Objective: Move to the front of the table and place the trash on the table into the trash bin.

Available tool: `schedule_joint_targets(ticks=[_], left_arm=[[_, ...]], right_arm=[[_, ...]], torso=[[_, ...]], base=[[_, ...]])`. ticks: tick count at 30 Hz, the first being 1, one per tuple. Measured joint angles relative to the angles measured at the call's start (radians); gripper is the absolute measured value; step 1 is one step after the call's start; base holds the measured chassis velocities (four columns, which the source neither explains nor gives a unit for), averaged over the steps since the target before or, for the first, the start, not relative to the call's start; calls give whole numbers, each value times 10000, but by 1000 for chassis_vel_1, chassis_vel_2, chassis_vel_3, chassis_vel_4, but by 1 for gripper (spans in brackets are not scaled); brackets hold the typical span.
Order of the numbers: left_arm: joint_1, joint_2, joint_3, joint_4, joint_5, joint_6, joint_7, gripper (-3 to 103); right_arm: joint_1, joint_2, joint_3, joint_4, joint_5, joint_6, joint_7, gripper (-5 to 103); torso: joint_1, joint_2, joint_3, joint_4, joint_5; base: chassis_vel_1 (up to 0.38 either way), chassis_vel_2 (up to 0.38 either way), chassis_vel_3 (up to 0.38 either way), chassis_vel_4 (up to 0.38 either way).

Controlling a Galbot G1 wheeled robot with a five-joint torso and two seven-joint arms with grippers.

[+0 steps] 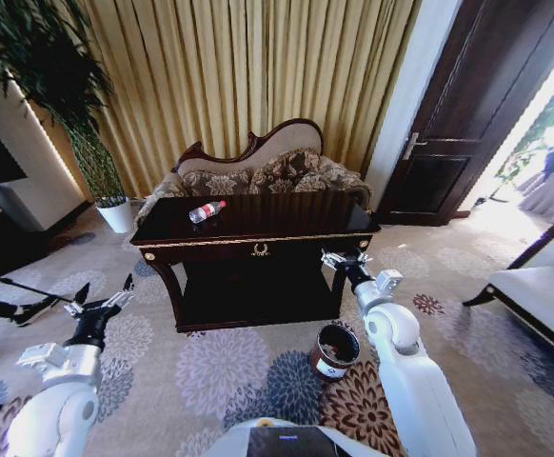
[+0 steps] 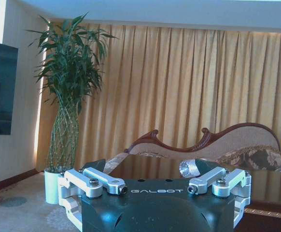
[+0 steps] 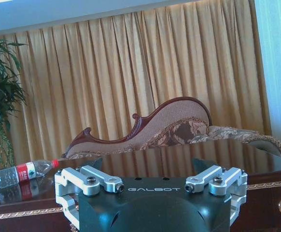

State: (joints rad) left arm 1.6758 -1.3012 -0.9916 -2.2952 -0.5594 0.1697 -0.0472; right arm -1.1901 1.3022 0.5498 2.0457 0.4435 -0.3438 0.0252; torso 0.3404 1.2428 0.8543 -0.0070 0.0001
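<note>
Head view: dark glossy worktop [image 1: 286, 221] straight ahead, sofa [image 1: 258, 171] behind it. Clear bottle [image 1: 207, 211] lies on its side near the worktop's rear left corner. Trash bin [image 1: 334, 350] stands on the carpet just off the front right leg. Left tool [image 1: 101, 297] released, held raised, well off the left end. Right tool [image 1: 346, 257] released, at the front right corner.

Left wrist view: bottle's end [image 2: 189, 168] beyond the spread fingers; potted plant [image 2: 65, 106].

Right wrist view: bottle [image 3: 22, 172] lying flat near the worktop's [image 3: 179, 159] far end.
</note>
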Motion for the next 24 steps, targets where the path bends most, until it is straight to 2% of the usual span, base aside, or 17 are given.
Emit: schedule_joint_targets(ticks=[7,24], left_arm=[[20,70,-64,-41,-46,57,-5,100],[83,-81,-105,-21,-17,-24,68,100]], right_arm=[[-101,55,-4,18,-88,45,6,100],[-55,54,2,14,-159,62,12,100]], torso=[[-2,1,-1,1,2],[2,-1,1,-1,1]], base=[[-52,79,60,-84],[-128,180,129,-175]])
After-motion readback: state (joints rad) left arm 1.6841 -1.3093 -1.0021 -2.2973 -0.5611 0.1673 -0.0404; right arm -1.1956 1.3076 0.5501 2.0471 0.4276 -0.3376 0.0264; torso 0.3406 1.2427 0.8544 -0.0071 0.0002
